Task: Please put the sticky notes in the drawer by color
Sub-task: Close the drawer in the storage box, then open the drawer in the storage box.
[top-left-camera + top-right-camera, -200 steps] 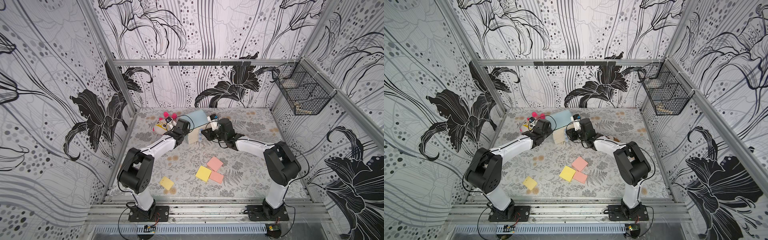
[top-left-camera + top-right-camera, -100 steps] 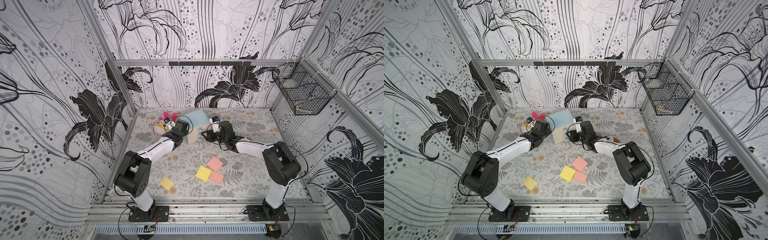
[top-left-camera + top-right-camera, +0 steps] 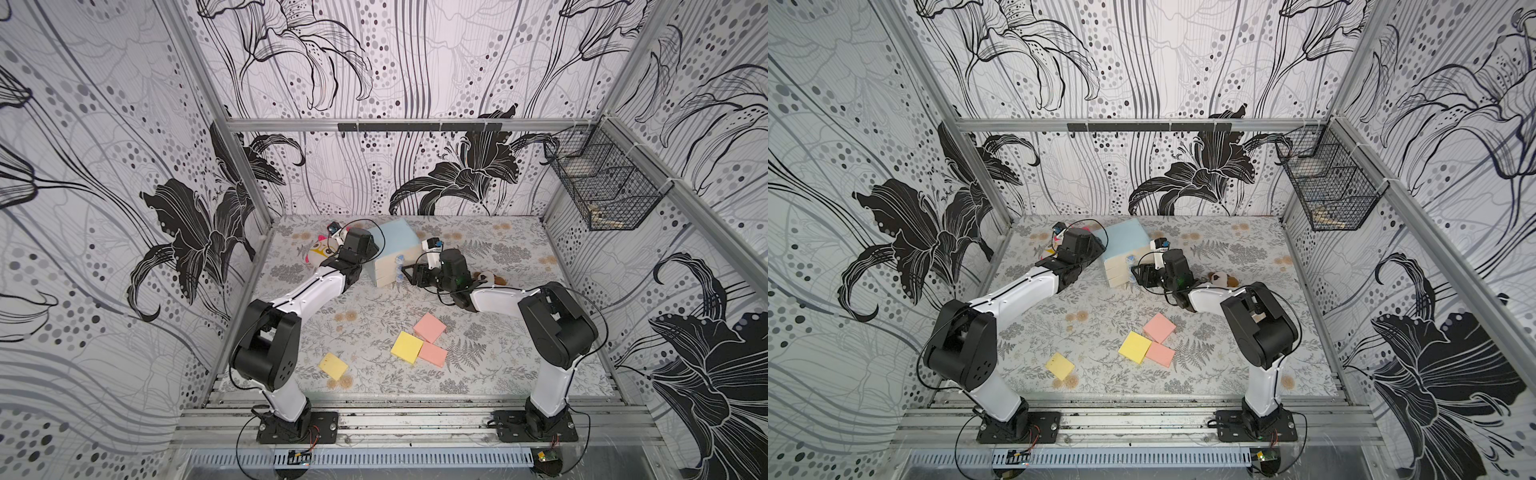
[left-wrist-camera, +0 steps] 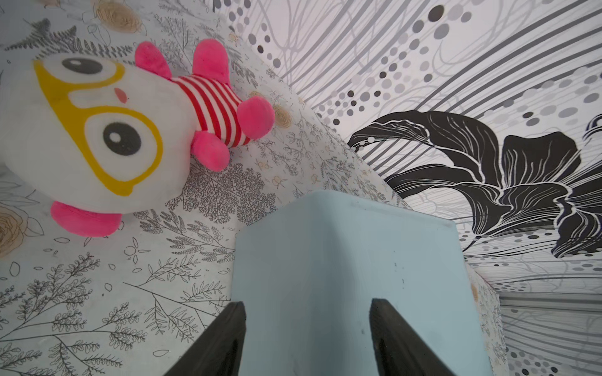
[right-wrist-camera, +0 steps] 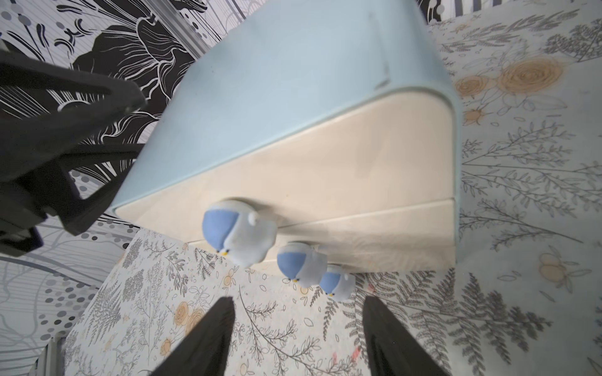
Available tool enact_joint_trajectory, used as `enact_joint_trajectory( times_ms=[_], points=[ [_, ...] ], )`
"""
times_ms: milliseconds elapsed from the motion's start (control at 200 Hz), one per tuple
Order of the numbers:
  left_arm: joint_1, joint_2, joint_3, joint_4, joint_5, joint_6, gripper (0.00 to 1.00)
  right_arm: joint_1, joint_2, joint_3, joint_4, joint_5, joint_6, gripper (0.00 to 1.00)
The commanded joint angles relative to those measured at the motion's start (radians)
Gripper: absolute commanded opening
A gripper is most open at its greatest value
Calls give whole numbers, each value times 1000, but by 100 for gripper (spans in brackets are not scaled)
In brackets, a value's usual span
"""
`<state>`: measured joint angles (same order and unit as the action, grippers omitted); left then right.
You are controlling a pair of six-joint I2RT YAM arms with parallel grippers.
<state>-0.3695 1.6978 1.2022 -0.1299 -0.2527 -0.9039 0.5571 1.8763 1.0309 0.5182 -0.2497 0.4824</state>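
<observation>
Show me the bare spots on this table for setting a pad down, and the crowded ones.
Free: the far table corner behind the brown toy, and the middle strip between chest and pink pads. Crowded: around the chest, with white toy, left arm and right arm.

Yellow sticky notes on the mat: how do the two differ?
1. The lone yellow pad touches nothing; the brighter yellow pad sits against two pink pads.
2. The lone yellow pad lies near the left arm's base; the brighter yellow pad lies mid-way between the arms.
3. The lone yellow pad looks duller, more amber.
Shared: both lie flat on the mat, outside the drawer.
</observation>
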Motion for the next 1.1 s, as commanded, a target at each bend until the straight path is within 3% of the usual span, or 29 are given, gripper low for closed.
enact_joint_trajectory(
  times_ms=[0,396,776,1097],
  points=[
    [9,22,18,11,34,8,56,2,40,43,39,-13,6,64],
    [15,33,-31,19,47,-15,44,4,107,94,67,-42,44,57],
    [15,48,-44,20,61,-23,42,14,167,150,63,-47,65,54],
    [15,52,-49,27,70,-24,41,14,201,187,25,-28,71,45]
  ],
)
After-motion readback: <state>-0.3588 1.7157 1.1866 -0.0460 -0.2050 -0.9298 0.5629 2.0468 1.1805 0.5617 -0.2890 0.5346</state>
